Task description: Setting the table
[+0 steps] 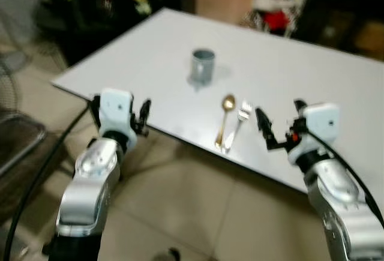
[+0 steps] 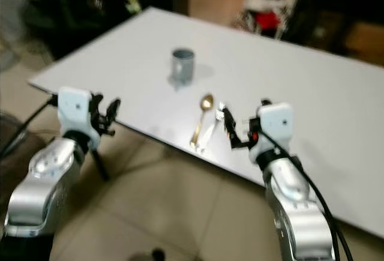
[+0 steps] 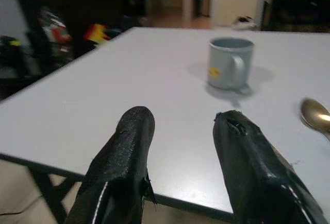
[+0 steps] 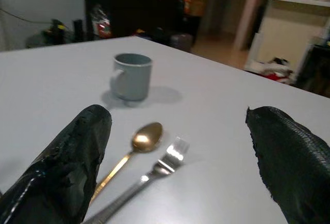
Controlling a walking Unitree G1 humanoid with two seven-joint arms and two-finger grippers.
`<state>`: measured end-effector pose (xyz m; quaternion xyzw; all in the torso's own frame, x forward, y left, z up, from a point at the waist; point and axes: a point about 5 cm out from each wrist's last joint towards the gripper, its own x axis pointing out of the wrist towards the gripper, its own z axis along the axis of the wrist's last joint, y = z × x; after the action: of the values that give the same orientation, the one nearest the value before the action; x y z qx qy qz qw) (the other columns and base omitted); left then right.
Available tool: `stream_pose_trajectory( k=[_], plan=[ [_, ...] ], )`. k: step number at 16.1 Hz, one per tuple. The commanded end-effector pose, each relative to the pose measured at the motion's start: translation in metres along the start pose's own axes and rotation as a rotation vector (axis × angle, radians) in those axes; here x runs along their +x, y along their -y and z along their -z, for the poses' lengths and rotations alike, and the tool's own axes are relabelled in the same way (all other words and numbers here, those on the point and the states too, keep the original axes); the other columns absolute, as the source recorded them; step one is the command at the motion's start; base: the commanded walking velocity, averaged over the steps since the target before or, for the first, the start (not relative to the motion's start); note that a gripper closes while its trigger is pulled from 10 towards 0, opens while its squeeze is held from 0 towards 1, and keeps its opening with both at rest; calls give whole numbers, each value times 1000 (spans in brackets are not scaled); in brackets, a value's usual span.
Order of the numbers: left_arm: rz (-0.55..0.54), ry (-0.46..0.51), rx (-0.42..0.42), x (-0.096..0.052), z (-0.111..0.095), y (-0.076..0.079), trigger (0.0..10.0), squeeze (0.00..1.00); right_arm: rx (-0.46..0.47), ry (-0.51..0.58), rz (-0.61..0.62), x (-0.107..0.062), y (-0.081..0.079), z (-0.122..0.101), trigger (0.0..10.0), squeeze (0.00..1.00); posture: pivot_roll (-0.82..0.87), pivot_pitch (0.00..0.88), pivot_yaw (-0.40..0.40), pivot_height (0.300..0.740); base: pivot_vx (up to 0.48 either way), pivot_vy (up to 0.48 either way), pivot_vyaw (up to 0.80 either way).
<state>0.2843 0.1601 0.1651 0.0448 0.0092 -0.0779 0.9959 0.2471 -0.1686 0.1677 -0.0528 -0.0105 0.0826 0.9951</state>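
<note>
Hovering well above the near edge of the table (image 1: 312, 87), the right gripper (image 1: 277, 130) has its two black fingers (image 4: 72, 167) spread wide and holds nothing. The fork (image 1: 239, 123) and the spoon (image 1: 225, 119) lie on the tabletop directly ahead of this gripper, slightly toward the robot's left. In the right wrist view both utensils sit in the gap between the open fingers, apart from either one.

The fork is silver and the spoon is gold-coloured. They lie side by side, nearly parallel, the spoon on the robot's left of the fork. Their handles point to the near table edge and end close to it; the spoon bowl and fork tines point away from the robot. Whether the two handles touch at the near end cannot be told.

A grey mug (image 1: 203, 66) stands upright on the table beyond the utensils, well apart from them, toward the middle of the tabletop. In the right wrist view its handle faces the robot's left.

The left gripper (image 1: 143, 117) is raised at the near table edge, well to the left of the utensils. Its fingers (image 3: 129, 152) are moderately apart with nothing between them, and they point across the tabletop toward the mug.

The table is white and rests on a tiled floor (image 1: 180, 201).
</note>
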Motion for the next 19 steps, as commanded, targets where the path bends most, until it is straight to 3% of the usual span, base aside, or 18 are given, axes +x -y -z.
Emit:
stream_pose_trajectory(
  k=[1,7,15,19],
  plan=[
    [-9,20,-2,0,-5,1,10000,0,-9,-7,6,1,3,0,10000,0,22,0,-23,740,0,0,800],
    [-24,19,37,1,-5,1,10000,0,-1,-23,7,2,4,2,10000,0,28,0,-30,740,0,0,800],
    [-22,29,11,2,-7,6,10000,0,4,-3,-10,5,0,0,10000,0,36,0,-40,740,0,0,800],
    [-29,29,15,2,-8,2,10000,0,49,4,-10,6,-3,1,10000,0,42,0,-40,740,0,307,400]
  ],
)
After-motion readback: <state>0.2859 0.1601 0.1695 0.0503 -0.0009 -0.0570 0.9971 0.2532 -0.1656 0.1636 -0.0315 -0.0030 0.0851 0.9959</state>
